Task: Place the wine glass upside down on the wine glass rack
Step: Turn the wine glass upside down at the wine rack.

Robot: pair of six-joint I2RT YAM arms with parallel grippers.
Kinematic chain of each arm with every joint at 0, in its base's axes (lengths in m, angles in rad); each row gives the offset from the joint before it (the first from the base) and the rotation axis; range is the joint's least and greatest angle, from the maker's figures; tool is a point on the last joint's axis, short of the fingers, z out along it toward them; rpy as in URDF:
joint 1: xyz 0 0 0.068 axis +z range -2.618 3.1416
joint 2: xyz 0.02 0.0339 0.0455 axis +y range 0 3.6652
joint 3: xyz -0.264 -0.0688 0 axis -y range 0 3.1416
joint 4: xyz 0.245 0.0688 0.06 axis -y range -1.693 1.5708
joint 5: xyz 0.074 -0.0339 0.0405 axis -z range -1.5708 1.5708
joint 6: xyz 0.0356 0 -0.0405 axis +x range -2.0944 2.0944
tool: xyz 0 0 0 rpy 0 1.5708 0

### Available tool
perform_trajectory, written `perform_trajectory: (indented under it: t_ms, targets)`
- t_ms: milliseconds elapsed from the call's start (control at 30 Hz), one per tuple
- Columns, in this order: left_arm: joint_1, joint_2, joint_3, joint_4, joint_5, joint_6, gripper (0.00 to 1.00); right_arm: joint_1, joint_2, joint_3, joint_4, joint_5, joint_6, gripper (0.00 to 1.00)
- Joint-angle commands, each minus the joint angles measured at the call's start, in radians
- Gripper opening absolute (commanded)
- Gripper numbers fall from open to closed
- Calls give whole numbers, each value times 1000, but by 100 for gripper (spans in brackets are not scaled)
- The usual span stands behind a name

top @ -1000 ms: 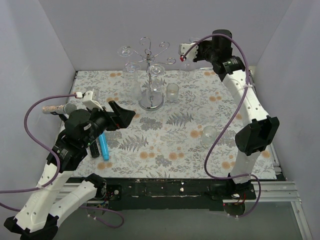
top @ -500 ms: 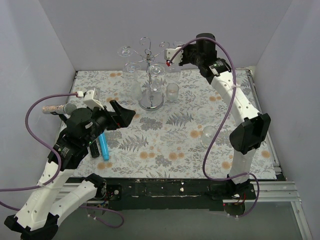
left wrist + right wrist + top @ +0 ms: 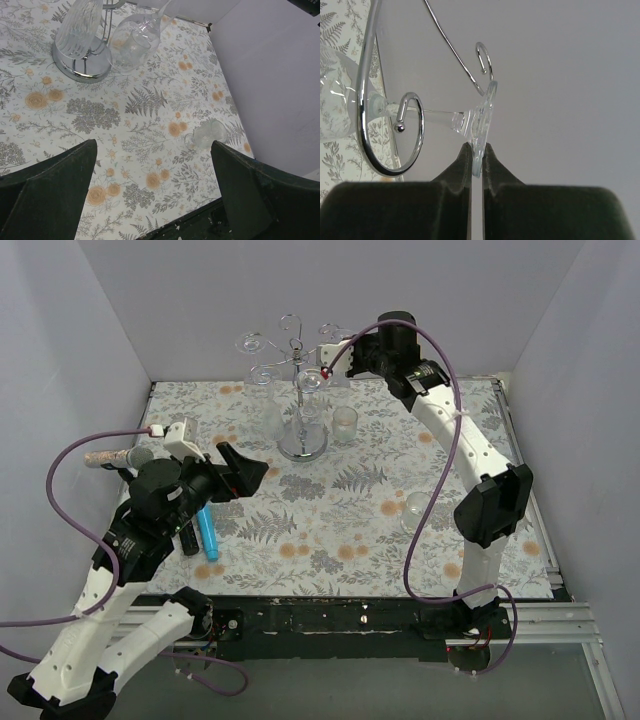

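The wine glass rack (image 3: 296, 352) is a silver wire stand with a round mirrored base (image 3: 303, 447) at the back middle. My right gripper (image 3: 333, 352) is shut on the foot of the wine glass (image 3: 483, 116), pinching its rim between both fingers (image 3: 464, 165). The glass hangs upside down, bowl (image 3: 312, 383) below. Its stem (image 3: 436, 118) lies across a curled rack arm (image 3: 412, 131). My left gripper (image 3: 246, 471) is open and empty, high over the left of the table, well short of the rack.
A second glass (image 3: 264, 400) hangs on the rack's left side. A small tumbler (image 3: 345, 424) stands right of the base. Another glass (image 3: 418, 508) sits at the right middle and shows in the left wrist view (image 3: 206, 134). A blue pen (image 3: 208, 533) lies at the left.
My right arm has moved left with the wine glass, from right of the rack up to its curled arms. The left arm has not moved.
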Motion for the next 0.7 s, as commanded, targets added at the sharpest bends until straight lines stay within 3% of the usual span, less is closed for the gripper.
perform_trajectory:
  t_ms: [0,667]
  targets:
    - [-2,-17,26,-5,-13,5,98,13,-36,32,123,8,3,1]
    - [-2,-37,31,-25,-32,8,98,-8,-5,66,173,82,-33,1]
